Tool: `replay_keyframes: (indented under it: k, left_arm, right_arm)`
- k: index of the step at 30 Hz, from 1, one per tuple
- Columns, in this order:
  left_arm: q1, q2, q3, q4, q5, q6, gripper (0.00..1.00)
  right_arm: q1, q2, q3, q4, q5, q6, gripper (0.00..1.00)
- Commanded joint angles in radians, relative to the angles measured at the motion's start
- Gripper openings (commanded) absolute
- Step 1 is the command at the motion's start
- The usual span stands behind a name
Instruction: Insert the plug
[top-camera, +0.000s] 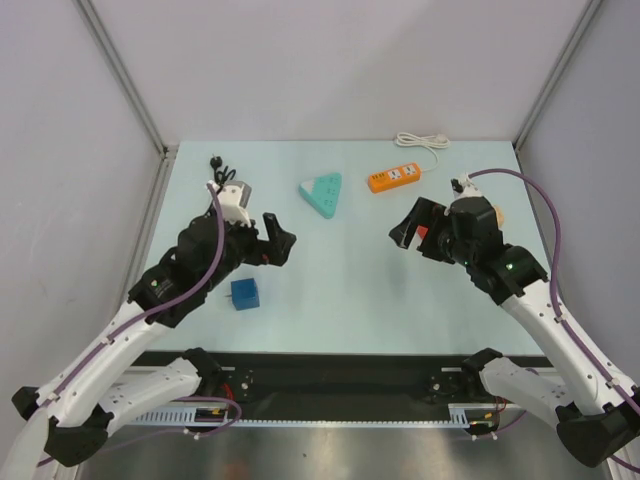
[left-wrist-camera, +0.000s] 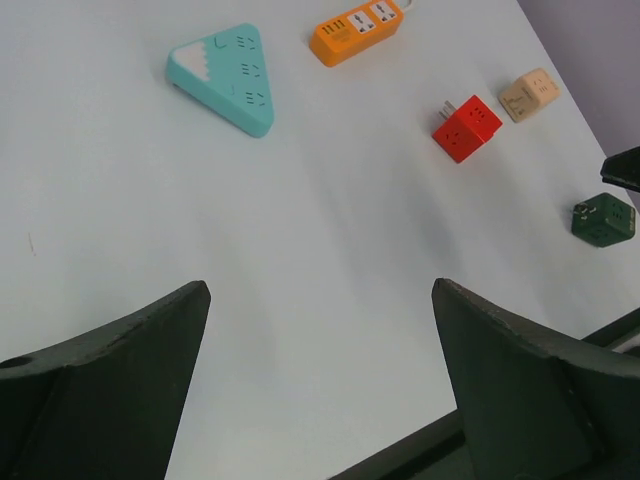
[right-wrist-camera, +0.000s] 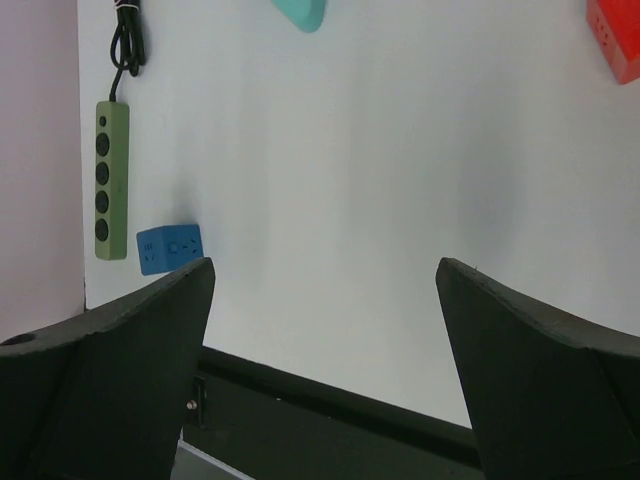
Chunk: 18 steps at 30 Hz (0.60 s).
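**Both claws empty; plug lying free at the far-left corner**

The plug (top-camera: 216, 160) lies at the far-left corner of the worktop (top-camera: 340, 300), close to the side wall, with its thin black cord (top-camera: 228, 172) looped beside it. It is too small here to tell which way its pins face. The left claw (top-camera: 277, 243) hangs nearer the middle, fingers spread and holding nothing, well apart from the plug. A blue cube (top-camera: 245, 294) sits just beside that arm. The right wrist view shows a green strip (right-wrist-camera: 112, 180) next to the cube, joined to the cord. Further right come the teal triangle (top-camera: 322, 193) and the orange power strip (top-camera: 392, 178). The right claw (top-camera: 405, 230) is likewise spread and empty, and is the farther of the two from the plug.

Likely risks:
- A pinch may close on the slack cord instead of the plug body, leaving the plug dangling and misaligned.
- The wall crowds the approach.
- The short cord could drag the green strip along.
- A light socket block may slide under the push unless braced.
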Motion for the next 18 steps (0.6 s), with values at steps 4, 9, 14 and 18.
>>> replay_keyframes:
  k: [4,9,14,18]
  left_arm:
    - [0.003,-0.022,0.033,-0.062,-0.158,-0.044,0.99]
    - [0.095,-0.013,-0.016,-0.271,-0.323,-0.229,0.99]
    - [0.181,0.065,-0.085,-0.453,-0.355,-0.433,0.93]
    - [0.185,0.162,-0.152,-0.549,-0.326,-0.565,0.86]
  right_arm:
    - [-0.005,-0.025,0.031,0.053,0.000,-0.001,1.00]
    - [-0.003,-0.043,-0.025,0.156,-0.081,-0.075,1.00]
    - [-0.005,0.013,-0.050,0.361,-0.209,-0.119,1.00]
    - [-0.002,0.073,-0.031,0.435,-0.284,-0.115,1.00]
